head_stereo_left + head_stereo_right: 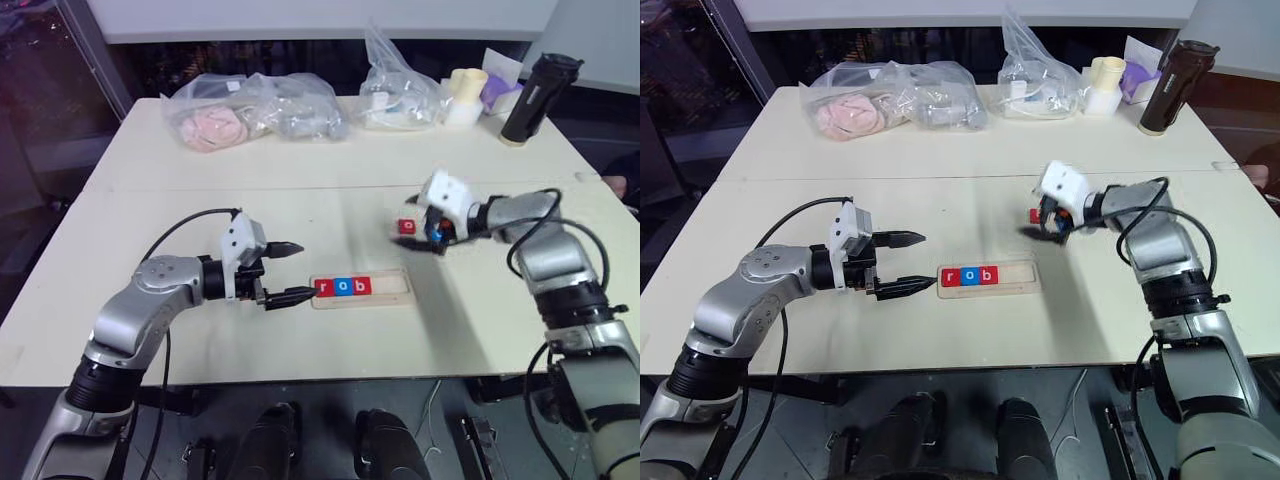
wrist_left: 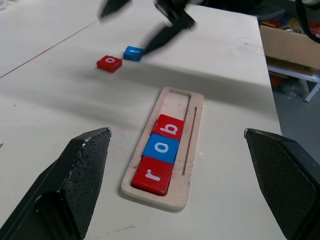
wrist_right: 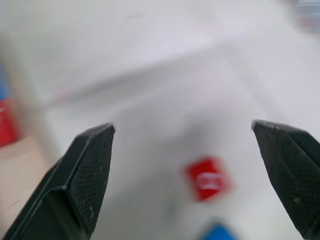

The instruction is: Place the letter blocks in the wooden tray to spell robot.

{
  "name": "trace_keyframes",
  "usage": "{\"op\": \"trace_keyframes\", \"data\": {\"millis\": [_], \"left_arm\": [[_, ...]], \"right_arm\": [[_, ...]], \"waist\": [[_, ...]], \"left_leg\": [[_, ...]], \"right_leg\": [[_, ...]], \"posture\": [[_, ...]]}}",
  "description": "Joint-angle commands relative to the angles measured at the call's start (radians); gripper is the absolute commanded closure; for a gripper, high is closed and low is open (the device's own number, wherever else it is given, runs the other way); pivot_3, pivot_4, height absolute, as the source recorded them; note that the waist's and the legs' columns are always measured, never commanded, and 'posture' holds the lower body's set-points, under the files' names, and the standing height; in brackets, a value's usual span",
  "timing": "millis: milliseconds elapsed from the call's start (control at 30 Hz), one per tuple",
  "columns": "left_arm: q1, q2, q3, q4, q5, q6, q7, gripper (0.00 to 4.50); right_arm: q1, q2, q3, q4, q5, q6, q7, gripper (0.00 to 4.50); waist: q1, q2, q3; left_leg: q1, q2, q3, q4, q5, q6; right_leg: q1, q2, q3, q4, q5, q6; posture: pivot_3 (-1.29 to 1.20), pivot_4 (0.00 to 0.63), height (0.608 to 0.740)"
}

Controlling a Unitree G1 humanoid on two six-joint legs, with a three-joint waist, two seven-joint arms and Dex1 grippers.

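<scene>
Left gripper [image 1: 284,272], two black fingers on a silver arm, was spread wide and empty, hovering level just beside the left end of the long pale wooden tray [image 1: 392,292]. Its fingertips pointed along the tray; the nearer finger [image 1: 290,296] looked about touching that end, contact could not be confirmed.

Right gripper [image 2: 150,22], also black-fingered, was spread wide and held nothing. It hung above the table [image 1: 200,190] over the two loose tiles, blurred in every view.

The tray lay near the front edge of the pale wooden table, roughly mid-width, long side parallel to that edge. Three flat square letter tiles sat in its groove, touching in a row from the left end: red r tile [image 2: 152,175], blue o tile [image 2: 162,147], red b tile [image 2: 168,126]. The right part of the groove was bare wood.

Red o tile [image 2: 109,63] and blue t tile [image 2: 133,52] lay flat on the table just beside each other, apart from the tray, further back and toward the right edge, under the right gripper.

Along the table's back edge: clear plastic bags [image 1: 255,108] with pink and grey contents, a second clear bag [image 1: 400,85], pale cups [image 1: 465,95], and a black bottle [image 1: 540,95] at the back right corner.
</scene>
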State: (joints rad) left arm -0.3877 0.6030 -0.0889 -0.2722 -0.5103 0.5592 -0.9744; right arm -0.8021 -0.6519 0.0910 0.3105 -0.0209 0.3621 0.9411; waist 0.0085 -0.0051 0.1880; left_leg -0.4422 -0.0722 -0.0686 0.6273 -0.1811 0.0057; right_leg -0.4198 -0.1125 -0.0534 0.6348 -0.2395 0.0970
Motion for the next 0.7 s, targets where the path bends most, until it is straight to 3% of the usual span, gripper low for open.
{"op": "trace_keyframes", "data": {"millis": [33, 367, 700], "left_arm": [[-0.012, -0.008, 0.010, -0.009, -0.004, -0.019, -0.001, 0.00], [-0.019, -0.012, 0.008, -0.002, 0.001, -0.021, -0.007, 0.00], [-0.011, -0.009, 0.013, -0.011, 0.004, -0.023, -0.001, 0.00]], "right_arm": [[-0.058, 0.070, -0.062, 0.034, -0.026, 0.130, -0.222, 0.03], [-0.095, 0.323, -0.218, 0.004, 0.014, 0.496, -0.661, 0.03], [-0.031, 0.412, -0.240, -0.070, 0.049, 0.639, -0.775, 0.03]], "waist": [[0.000, 0.000, 0.000], [0.000, 0.000, 0.000], [-0.008, 0.001, 0.000]], "left_leg": [[0.000, 0.000, 0.000, 0.000, 0.000, 0.000], [0.000, 0.000, 0.000, 0.000, 0.000, 0.000], [0.000, -0.001, 0.004, 0.001, 0.000, 0.000]], "right_leg": [[0.000, 0.000, 0.000, 0.000, 0.000, 0.000], [-0.001, 0.000, 0.001, 0.002, 0.000, 0.000], [-0.006, 0.000, 0.004, 0.013, 0.000, 0.000]], "posture": [[0.00, 0.150, 0.725], [0.00, 0.150, 0.725], [0.00, 0.150, 0.725]]}}
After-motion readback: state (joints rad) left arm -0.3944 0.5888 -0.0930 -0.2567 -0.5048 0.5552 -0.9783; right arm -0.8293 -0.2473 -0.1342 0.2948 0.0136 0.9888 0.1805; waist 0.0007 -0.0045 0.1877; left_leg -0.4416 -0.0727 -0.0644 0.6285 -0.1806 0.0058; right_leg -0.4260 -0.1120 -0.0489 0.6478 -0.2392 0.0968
